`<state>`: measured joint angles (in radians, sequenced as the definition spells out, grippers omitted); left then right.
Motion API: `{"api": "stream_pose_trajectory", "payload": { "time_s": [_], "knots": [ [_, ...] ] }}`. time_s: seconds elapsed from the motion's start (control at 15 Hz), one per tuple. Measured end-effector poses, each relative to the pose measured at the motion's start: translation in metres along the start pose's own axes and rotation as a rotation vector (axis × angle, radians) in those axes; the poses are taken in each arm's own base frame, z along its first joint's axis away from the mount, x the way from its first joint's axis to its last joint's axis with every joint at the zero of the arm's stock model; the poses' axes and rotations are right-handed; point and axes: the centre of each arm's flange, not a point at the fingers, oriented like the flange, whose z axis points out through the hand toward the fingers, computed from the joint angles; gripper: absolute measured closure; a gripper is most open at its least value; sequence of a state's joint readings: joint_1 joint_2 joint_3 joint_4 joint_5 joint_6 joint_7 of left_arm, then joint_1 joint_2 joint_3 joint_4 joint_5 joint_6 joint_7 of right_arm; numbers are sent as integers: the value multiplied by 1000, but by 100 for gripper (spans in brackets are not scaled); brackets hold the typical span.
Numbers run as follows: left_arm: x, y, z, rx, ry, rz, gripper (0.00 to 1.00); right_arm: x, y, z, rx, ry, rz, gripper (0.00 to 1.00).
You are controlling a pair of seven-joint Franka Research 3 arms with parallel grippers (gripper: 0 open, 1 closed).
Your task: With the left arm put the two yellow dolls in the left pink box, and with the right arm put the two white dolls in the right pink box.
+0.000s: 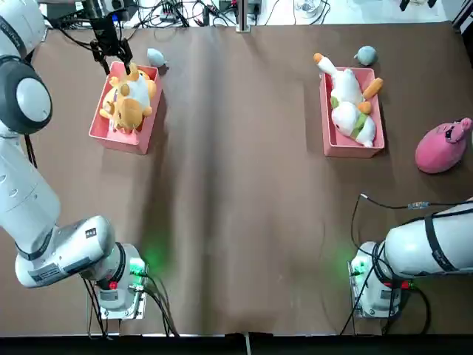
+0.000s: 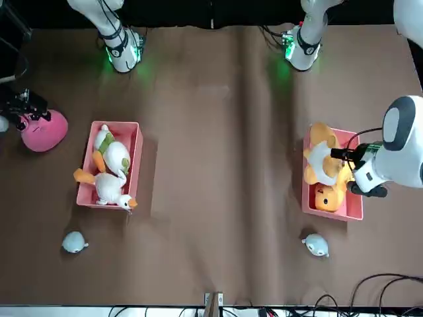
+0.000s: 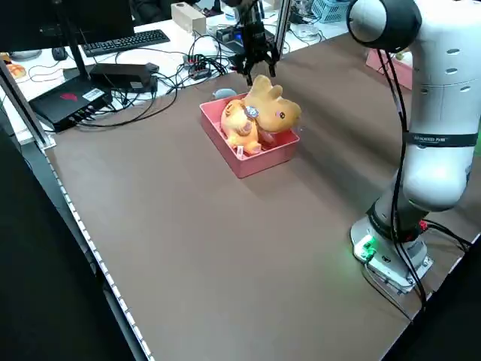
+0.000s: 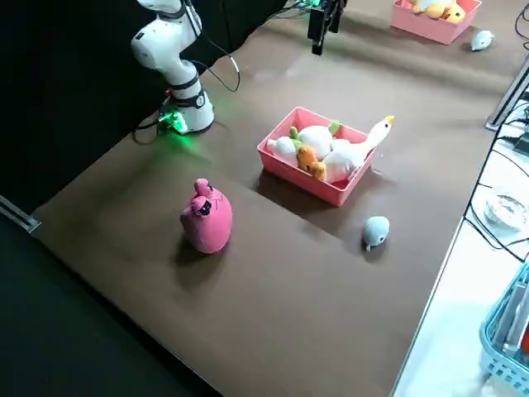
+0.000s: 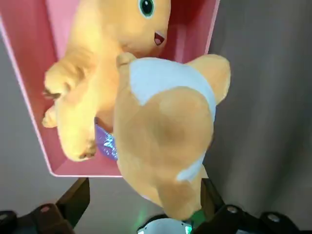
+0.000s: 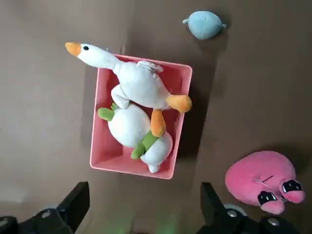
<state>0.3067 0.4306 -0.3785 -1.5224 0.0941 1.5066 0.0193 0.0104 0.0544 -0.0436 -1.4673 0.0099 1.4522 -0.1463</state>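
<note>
Bases of both arms sit closest in the top view, each lit green on the brown table (image 1: 236,222). Far from them, the left gripper (image 1: 112,53) hangs over the far end of the left pink box (image 1: 103,137), fingers spread and holding nothing, their tips just above the 2 yellow dolls (image 1: 129,100) piled inside. The right pink box (image 1: 347,148) holds the 2 white dolls (image 1: 351,103), one goose's neck poking over the rim. Beyond each box lies a small blue-grey toy (image 1: 155,56), and a pink plush (image 1: 442,146) sits beside the right box.

Facing the robot, the front view shows the left gripper (image 2: 340,154) over the yellow dolls (image 2: 324,168), with the white dolls (image 2: 109,168) well apart in their box (image 2: 132,129).

From the left side, the left gripper (image 3: 259,64) stands upright just above the top doll's head (image 3: 270,105); keyboards and cables crowd a desk behind.

From the right side, the right gripper (image 4: 322,25) hangs high, well away from its box (image 4: 285,161).

At the left wrist, an orange-and-white doll (image 5: 165,126) lies across a yellow one (image 5: 92,83), between the spread fingers (image 5: 73,200).

At the right wrist, open fingers (image 6: 73,204) frame the box (image 6: 97,151) far below.
</note>
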Motion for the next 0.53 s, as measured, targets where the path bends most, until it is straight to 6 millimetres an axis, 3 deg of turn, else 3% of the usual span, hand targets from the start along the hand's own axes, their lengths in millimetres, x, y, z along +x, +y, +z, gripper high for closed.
{"api": "stream_pose_trajectory", "payload": {
  "time_s": [0.27, 0.53],
  "knots": [
    [-30, 4, -48, 36, 88, -14, 0, -15, 1, 27, -2, 39, 13, 0],
    [-77, -5, -96, 67, 142, -61, 0, -23, -3, 18, 7, 68, 112, 0]
  ]
}}
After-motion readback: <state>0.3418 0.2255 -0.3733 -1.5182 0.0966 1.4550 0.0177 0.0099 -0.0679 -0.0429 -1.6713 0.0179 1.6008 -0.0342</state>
